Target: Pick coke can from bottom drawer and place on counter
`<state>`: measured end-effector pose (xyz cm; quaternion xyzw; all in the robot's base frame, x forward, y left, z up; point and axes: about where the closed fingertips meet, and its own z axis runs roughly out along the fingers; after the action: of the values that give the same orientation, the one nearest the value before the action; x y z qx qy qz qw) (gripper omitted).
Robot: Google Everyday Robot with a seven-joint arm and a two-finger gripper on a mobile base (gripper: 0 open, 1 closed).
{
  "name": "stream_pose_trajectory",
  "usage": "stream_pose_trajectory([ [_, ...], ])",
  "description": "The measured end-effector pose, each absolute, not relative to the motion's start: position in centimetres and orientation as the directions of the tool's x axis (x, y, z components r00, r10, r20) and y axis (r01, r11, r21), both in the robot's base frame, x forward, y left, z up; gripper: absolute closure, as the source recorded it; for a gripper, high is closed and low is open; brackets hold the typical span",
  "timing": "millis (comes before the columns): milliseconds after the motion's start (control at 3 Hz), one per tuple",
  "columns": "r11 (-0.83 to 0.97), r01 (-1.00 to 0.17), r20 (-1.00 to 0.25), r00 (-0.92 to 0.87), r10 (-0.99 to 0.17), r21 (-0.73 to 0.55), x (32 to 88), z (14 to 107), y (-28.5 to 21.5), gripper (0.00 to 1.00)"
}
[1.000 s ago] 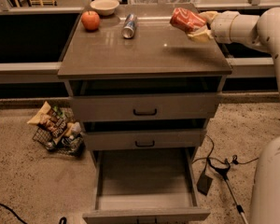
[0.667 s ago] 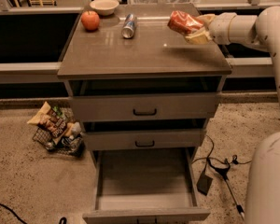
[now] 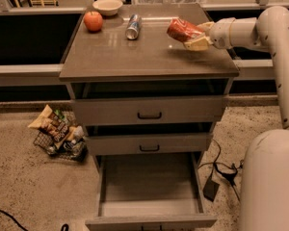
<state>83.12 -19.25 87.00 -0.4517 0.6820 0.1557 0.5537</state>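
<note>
The coke can (image 3: 184, 30), red-orange with white lettering, is held tilted on its side just above the right part of the counter (image 3: 149, 57). My gripper (image 3: 192, 36) reaches in from the right and is shut on the can. The bottom drawer (image 3: 149, 189) is pulled open below, and its flat inside shows nothing in it.
On the counter's back left are an orange-red round fruit (image 3: 93, 21), a white bowl (image 3: 108, 6) and a silver-and-blue can (image 3: 133, 26) lying on its side. A wire basket with snack packets (image 3: 58, 134) sits on the floor at the left. Cables (image 3: 221, 172) lie at the right.
My gripper and the coke can have shifted slightly left over the counter. Nothing else has moved.
</note>
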Motion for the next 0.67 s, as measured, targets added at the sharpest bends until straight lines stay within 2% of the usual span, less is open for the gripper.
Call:
stream_pose_trajectory([
  [667, 0.539, -0.819, -0.900, -0.069, -0.431, -0.195, 83.34, 85.52, -18.50, 1.00],
])
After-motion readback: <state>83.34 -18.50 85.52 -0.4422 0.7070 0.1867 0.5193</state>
